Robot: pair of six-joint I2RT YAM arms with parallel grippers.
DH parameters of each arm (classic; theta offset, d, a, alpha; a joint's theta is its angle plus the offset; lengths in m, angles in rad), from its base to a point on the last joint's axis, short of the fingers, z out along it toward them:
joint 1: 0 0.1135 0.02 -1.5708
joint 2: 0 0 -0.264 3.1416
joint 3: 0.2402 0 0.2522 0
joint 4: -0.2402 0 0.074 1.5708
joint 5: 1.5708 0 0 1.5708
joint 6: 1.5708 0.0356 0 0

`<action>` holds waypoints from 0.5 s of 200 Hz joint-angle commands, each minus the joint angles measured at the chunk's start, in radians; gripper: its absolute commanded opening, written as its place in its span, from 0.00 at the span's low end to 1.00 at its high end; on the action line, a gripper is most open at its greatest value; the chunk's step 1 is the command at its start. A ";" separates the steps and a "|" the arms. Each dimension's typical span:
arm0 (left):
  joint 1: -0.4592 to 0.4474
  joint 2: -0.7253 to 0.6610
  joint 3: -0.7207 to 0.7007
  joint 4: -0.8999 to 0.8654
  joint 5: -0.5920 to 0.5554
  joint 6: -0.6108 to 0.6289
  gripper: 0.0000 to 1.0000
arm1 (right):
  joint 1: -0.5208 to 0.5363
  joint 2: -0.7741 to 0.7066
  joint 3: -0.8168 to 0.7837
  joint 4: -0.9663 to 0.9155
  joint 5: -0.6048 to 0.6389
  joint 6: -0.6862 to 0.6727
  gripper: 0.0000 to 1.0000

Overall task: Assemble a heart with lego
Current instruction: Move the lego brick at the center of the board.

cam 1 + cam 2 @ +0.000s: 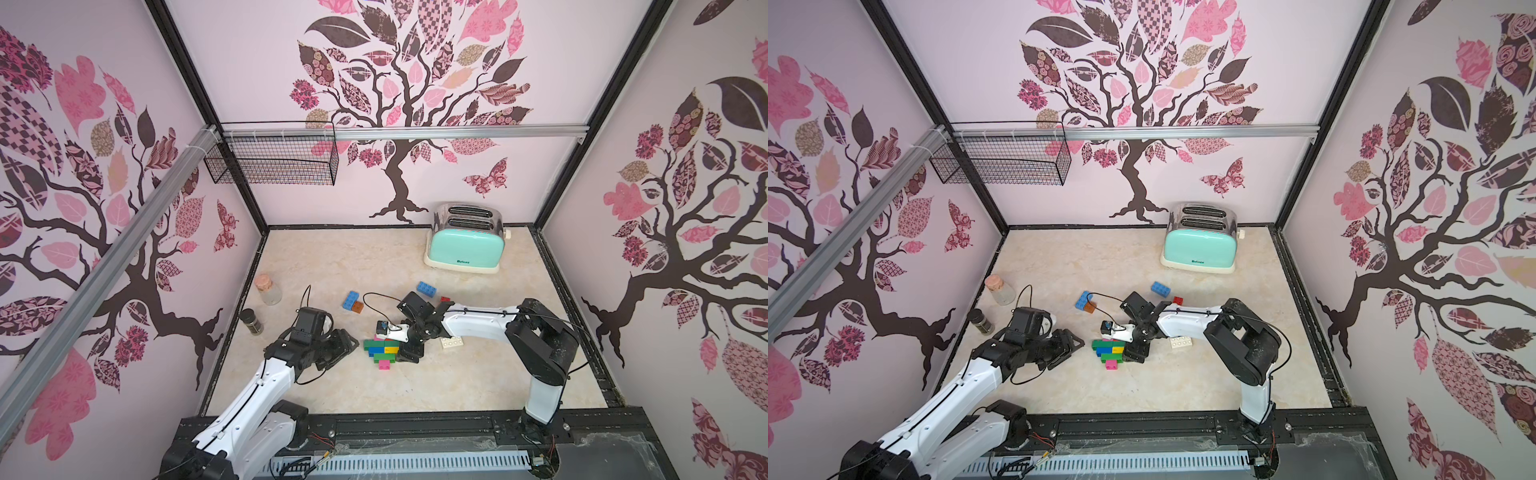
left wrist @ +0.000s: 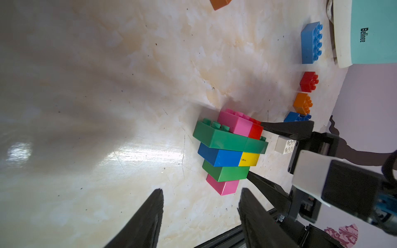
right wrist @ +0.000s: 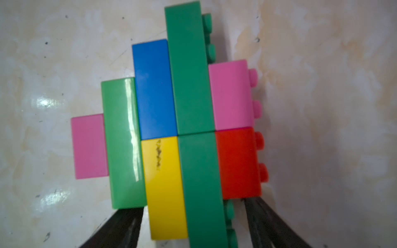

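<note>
Where the lego heart (image 1: 382,351) is lying: flat on the worktop (image 1: 415,390), near its middle.
Heart pointing: the single pink tip is facing the front edge. The tip-to-top axis is running front to back, and the longest green row is lying crosswise.
Right gripper (image 3: 190,206): fingers are standing apart, straddling the yellow and green row ends; whether they are pressing is unclear.
Left gripper (image 2: 202,190): fingers are gaping, holding nothing, near the heart without touching it.
Hidden: the heart's right edge is disappearing under the right gripper's body in both top views.

Stepped brick stack (image 2: 227,150) flat on marbled table (image 2: 107,107), right gripper (image 2: 255,148) spread wide against its red and green ends. Left gripper (image 2: 202,190) gaping, empty, near the pink tip. Loose blue brick (image 2: 311,43) beside toaster (image 2: 369,32).
</note>
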 commanded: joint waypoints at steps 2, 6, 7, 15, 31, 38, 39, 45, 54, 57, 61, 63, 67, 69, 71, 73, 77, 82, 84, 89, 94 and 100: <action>0.010 -0.028 0.035 -0.029 -0.037 0.000 0.60 | 0.036 0.043 0.043 0.008 0.008 0.019 0.76; 0.015 -0.033 0.040 -0.040 -0.039 0.002 0.60 | 0.041 0.051 0.052 0.010 0.010 0.022 0.75; 0.017 -0.033 0.041 -0.042 -0.040 0.003 0.60 | 0.043 0.052 0.054 0.011 0.009 0.023 0.75; 0.031 -0.046 0.053 -0.064 -0.047 0.004 0.60 | 0.052 0.068 0.072 0.013 0.006 0.028 0.75; 0.079 -0.085 0.064 -0.103 -0.051 0.004 0.60 | 0.067 0.094 0.100 0.042 0.007 0.045 0.74; 0.108 -0.105 0.067 -0.117 -0.044 0.005 0.60 | 0.068 0.100 0.107 0.060 -0.001 0.052 0.74; 0.112 -0.109 0.066 -0.119 -0.043 0.004 0.60 | 0.068 0.102 0.108 0.063 -0.002 0.054 0.74; 0.136 -0.129 0.067 -0.131 -0.037 0.004 0.60 | 0.070 0.107 0.113 0.081 -0.007 0.060 0.73; 0.168 -0.158 0.072 -0.155 -0.035 0.008 0.60 | 0.073 0.118 0.126 0.096 -0.016 0.060 0.73; 0.178 -0.167 0.073 -0.165 -0.035 0.008 0.60 | 0.076 0.122 0.133 0.097 -0.016 0.061 0.73; 0.189 -0.175 0.077 -0.171 -0.034 0.008 0.60 | 0.079 0.129 0.144 0.099 -0.016 0.061 0.72; 0.195 -0.179 0.078 -0.176 -0.033 0.007 0.60 | 0.080 0.133 0.149 0.098 -0.016 0.061 0.72; 0.206 -0.188 0.080 -0.181 -0.029 0.008 0.60 | 0.084 0.141 0.162 0.099 -0.014 0.064 0.72; 0.212 -0.193 0.082 -0.184 -0.026 0.007 0.60 | 0.086 0.146 0.170 0.097 -0.014 0.066 0.72; 0.217 -0.195 0.083 -0.185 -0.024 0.007 0.60 | 0.087 0.151 0.178 0.097 -0.014 0.067 0.71; 0.221 -0.198 0.085 -0.188 -0.022 0.006 0.60 | 0.089 0.157 0.186 0.094 -0.012 0.068 0.71; 0.231 -0.201 0.089 -0.195 -0.019 0.006 0.60 | 0.093 0.167 0.203 0.088 -0.011 0.071 0.71; 0.240 -0.205 0.091 -0.201 -0.016 0.007 0.60 | 0.097 0.181 0.222 0.081 -0.011 0.075 0.71; 0.244 -0.206 0.094 -0.202 -0.016 0.008 0.60 | 0.099 0.184 0.230 0.079 -0.012 0.076 0.71; 0.250 -0.209 0.098 -0.208 -0.016 0.010 0.60 | 0.103 0.195 0.244 0.079 -0.014 0.079 0.71; 0.256 -0.208 0.101 -0.213 -0.018 0.012 0.60 | 0.107 0.204 0.256 0.083 -0.012 0.085 0.71; 0.262 -0.208 0.102 -0.219 -0.019 0.014 0.60 | 0.111 0.214 0.265 0.089 -0.013 0.093 0.71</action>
